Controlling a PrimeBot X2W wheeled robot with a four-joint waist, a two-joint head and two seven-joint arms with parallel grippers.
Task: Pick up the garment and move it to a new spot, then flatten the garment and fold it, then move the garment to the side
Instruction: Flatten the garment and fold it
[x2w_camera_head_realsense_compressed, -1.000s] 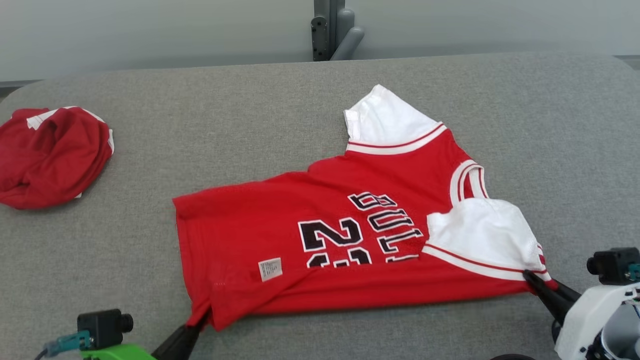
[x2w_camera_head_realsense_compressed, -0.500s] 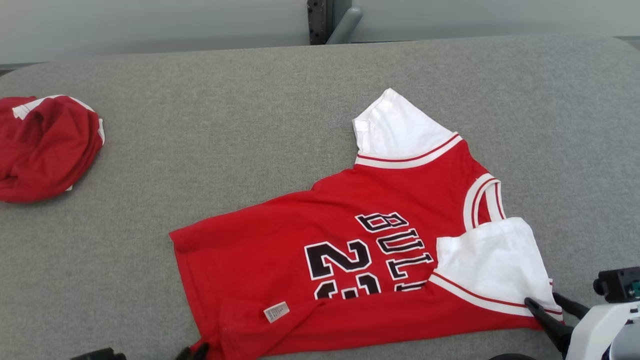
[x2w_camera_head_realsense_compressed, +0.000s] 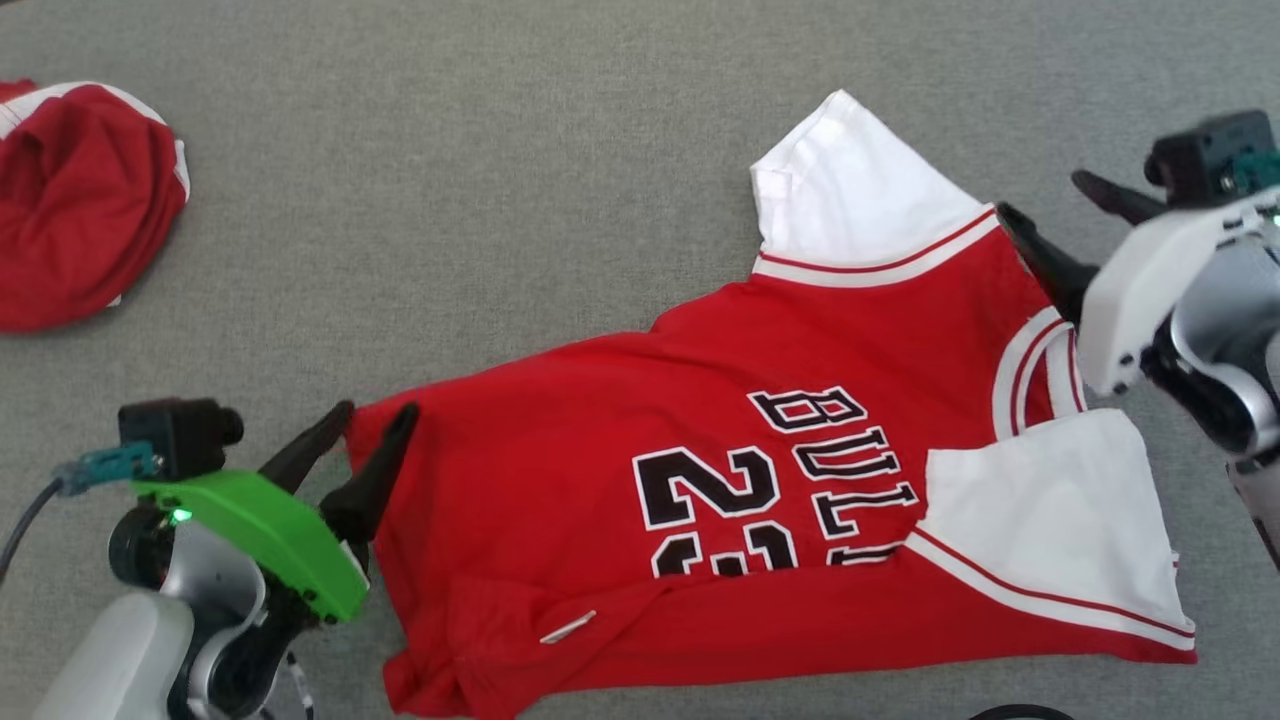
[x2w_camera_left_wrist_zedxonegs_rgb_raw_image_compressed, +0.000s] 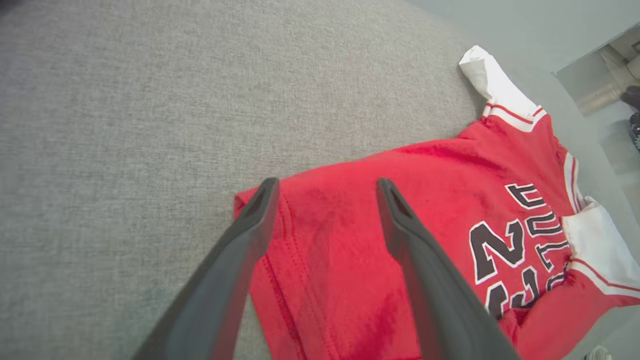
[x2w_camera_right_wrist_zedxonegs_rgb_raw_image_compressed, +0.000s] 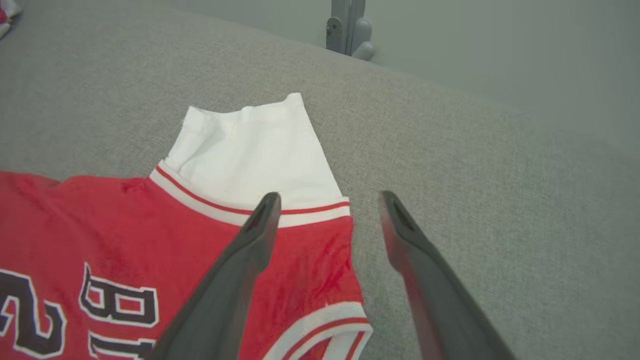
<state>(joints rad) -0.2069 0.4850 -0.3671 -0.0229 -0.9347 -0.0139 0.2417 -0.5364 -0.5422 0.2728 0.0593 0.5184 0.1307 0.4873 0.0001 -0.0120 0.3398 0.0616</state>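
Observation:
The garment (x2w_camera_head_realsense_compressed: 700, 400) is a red jersey with black lettering and white sleeves, spread on the grey table (x2w_camera_head_realsense_compressed: 500, 200) with its near edge folded up over itself. My left gripper (x2w_camera_head_realsense_compressed: 365, 430) is open at the jersey's far hem corner. In the left wrist view the left gripper (x2w_camera_left_wrist_zedxonegs_rgb_raw_image_compressed: 325, 185) has that corner of the garment (x2w_camera_left_wrist_zedxonegs_rgb_raw_image_compressed: 450, 170) between its spread fingers. My right gripper (x2w_camera_head_realsense_compressed: 1042, 195) is open beside the far white sleeve (x2w_camera_head_realsense_compressed: 850, 190). The right wrist view has the right gripper (x2w_camera_right_wrist_zedxonegs_rgb_raw_image_compressed: 328, 196) straddling the outer shoulder edge of the garment (x2w_camera_right_wrist_zedxonegs_rgb_raw_image_compressed: 150, 220).
A second red garment (x2w_camera_head_realsense_compressed: 80, 200) lies bunched at the table's far left. A grey post (x2w_camera_right_wrist_zedxonegs_rgb_raw_image_compressed: 347, 30) stands behind the table's far edge. Bare grey cloth surface stretches between the two garments and to the right of the jersey.
Both grippers have let go of the jersey's near edge and opened. They now sit at its far hem corner and far shoulder. The head camera has tilted down.

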